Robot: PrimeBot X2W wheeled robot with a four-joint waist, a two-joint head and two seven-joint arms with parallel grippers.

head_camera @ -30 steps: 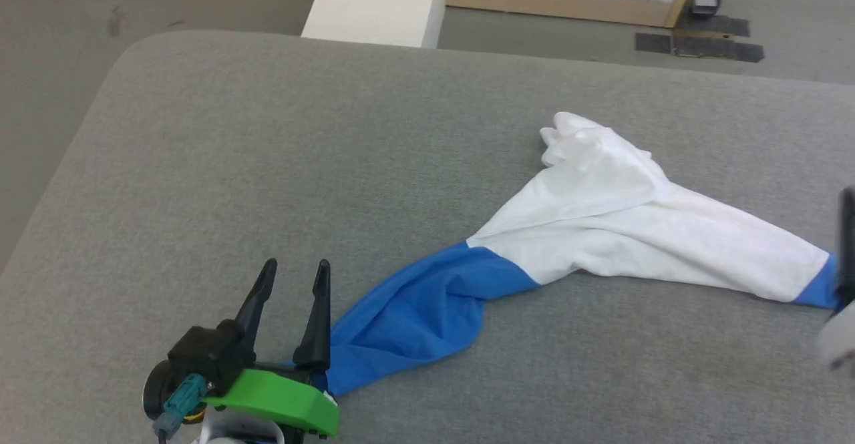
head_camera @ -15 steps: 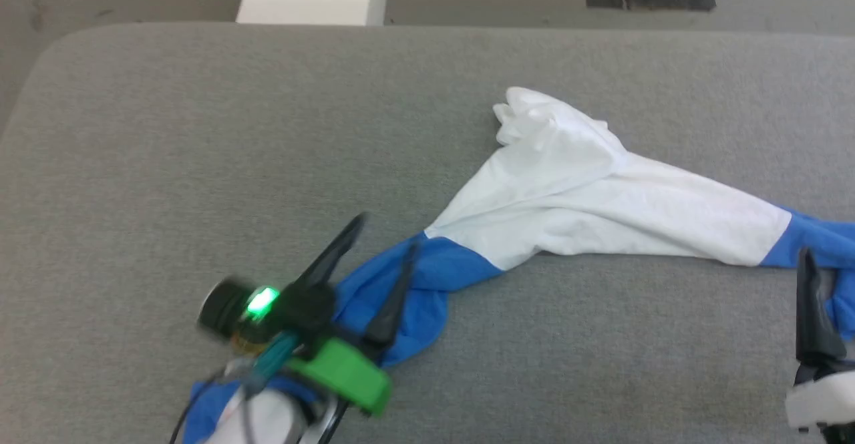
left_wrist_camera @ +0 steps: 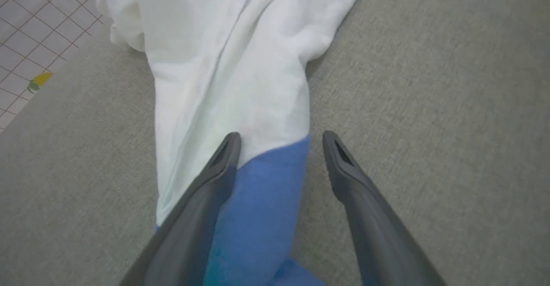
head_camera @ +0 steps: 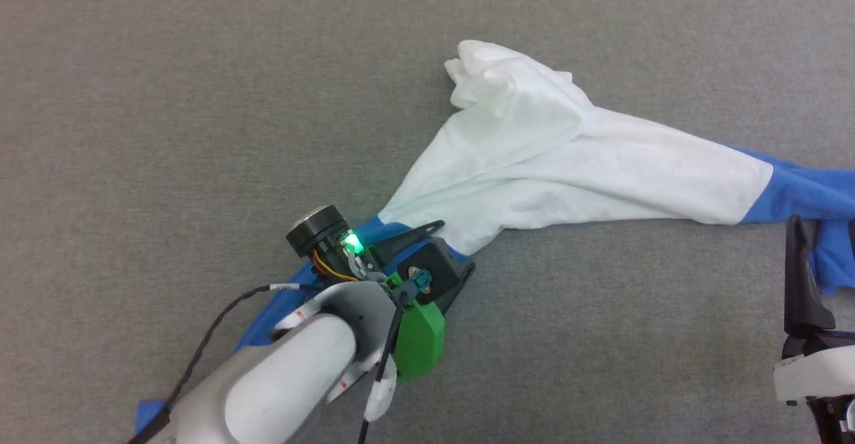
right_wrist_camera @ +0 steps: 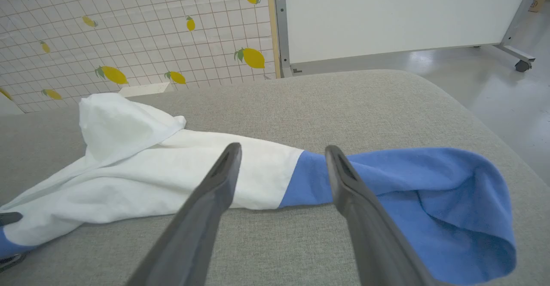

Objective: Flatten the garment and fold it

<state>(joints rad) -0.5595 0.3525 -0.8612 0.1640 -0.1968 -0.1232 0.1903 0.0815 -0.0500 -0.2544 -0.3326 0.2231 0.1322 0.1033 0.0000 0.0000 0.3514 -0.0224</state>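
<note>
Your left tool, fingers apart, straddles one blue sleeve at its white seam. A second ago it sat back by the cuff. The raglan shirt lies twisted across the grey tabletop, so flattening is in hand: pinch, then draw outward. Your right tool, also spread, faces the other sleeve.

The left forearm covers most of the garment's near-left blue sleeve. The left gripper's fingertips are visible beyond its own wrist. The head view's right edge cuts off the right blue sleeve and part of the right gripper.
</note>
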